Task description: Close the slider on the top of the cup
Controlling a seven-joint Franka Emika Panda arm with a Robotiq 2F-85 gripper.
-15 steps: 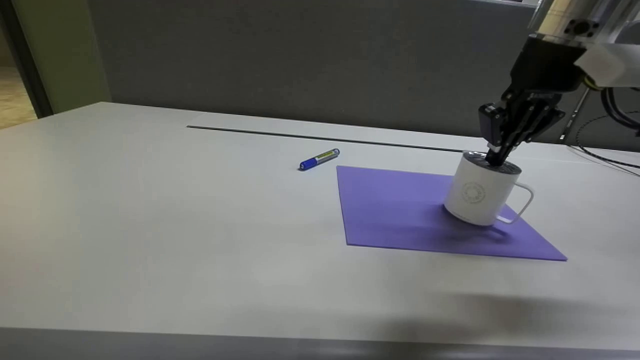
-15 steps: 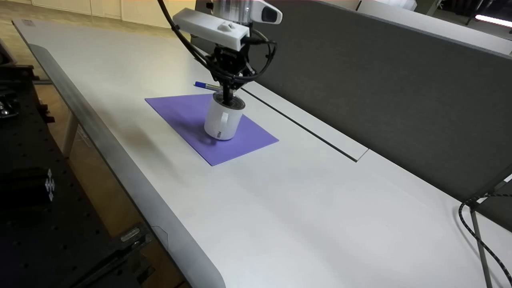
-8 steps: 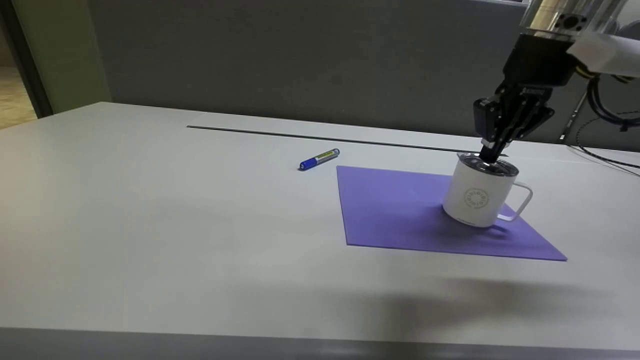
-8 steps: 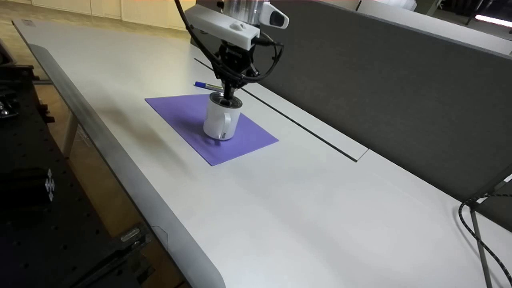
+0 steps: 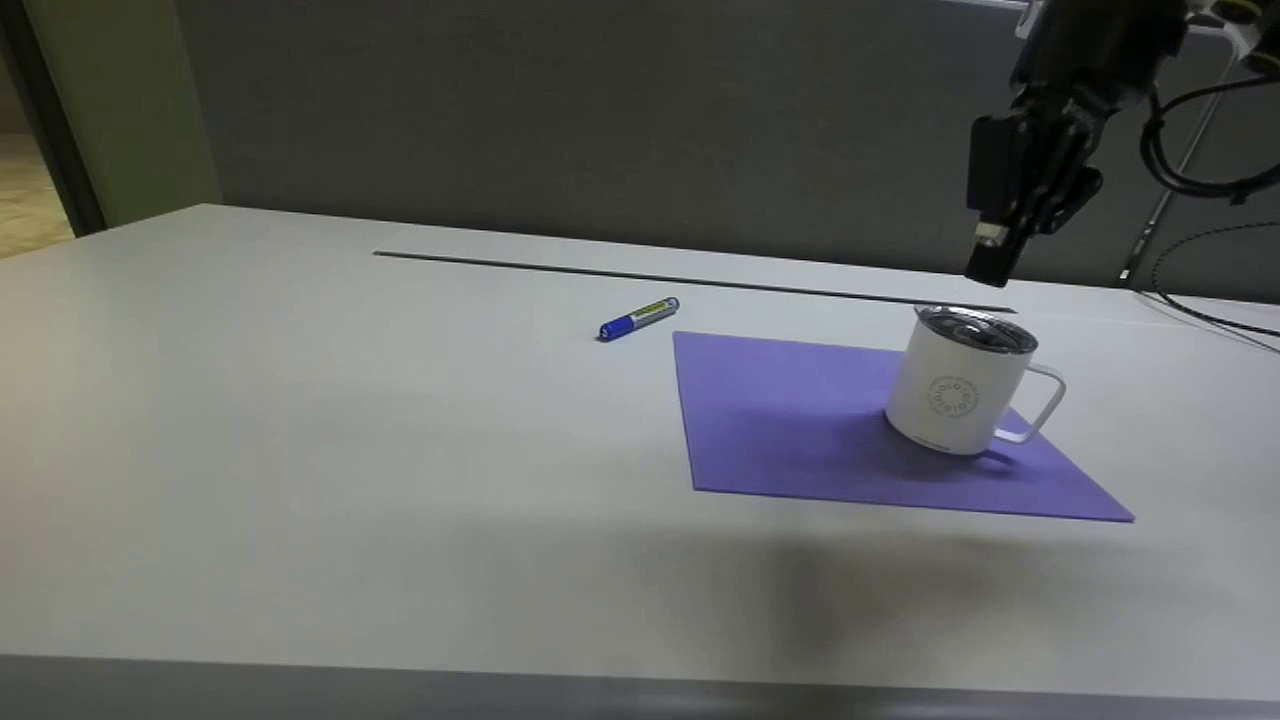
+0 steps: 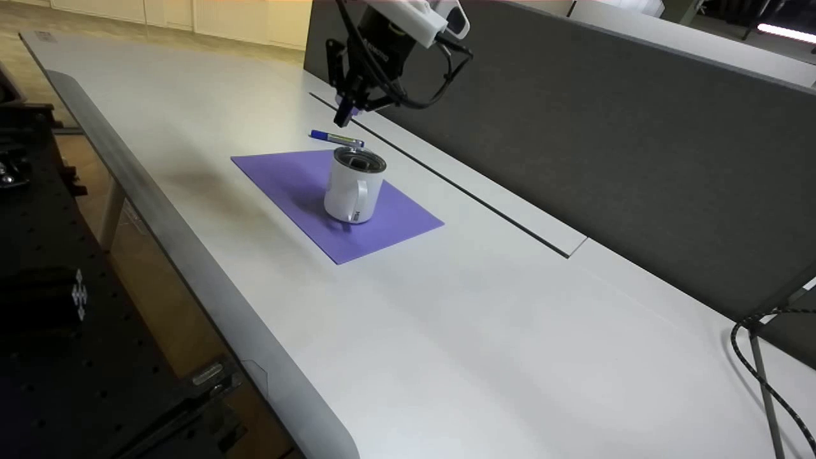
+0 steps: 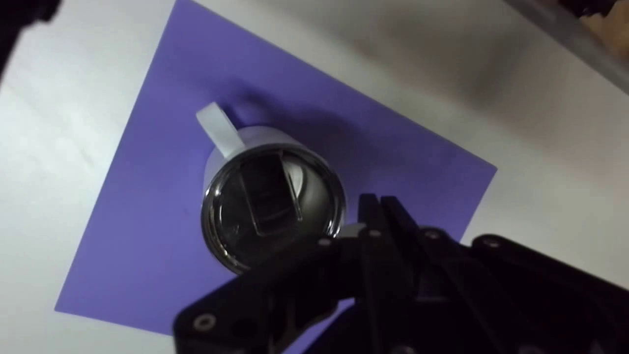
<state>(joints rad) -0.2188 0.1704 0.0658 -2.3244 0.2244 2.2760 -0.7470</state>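
In an exterior view, the cup (image 5: 945, 385) stands on the mat (image 5: 775, 400), toward its right, lid (image 5: 977, 331) on top, slider (image 7: 266, 184) in the lid, handle (image 5: 1053, 404) rightward. On the counter (image 5: 350, 460), the marker (image 5: 640, 318) lies near the mat's far left corner. My claw (image 5: 990, 272) hangs above the lid.

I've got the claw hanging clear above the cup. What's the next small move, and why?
I'd probably shift the shut claw slightly sideways before any push: in the wrist view it hides part of the lid, and I can't tell whether the slider is fully closed. The claw hangs clear of the lid in both exterior views, so contact looks unlikely.
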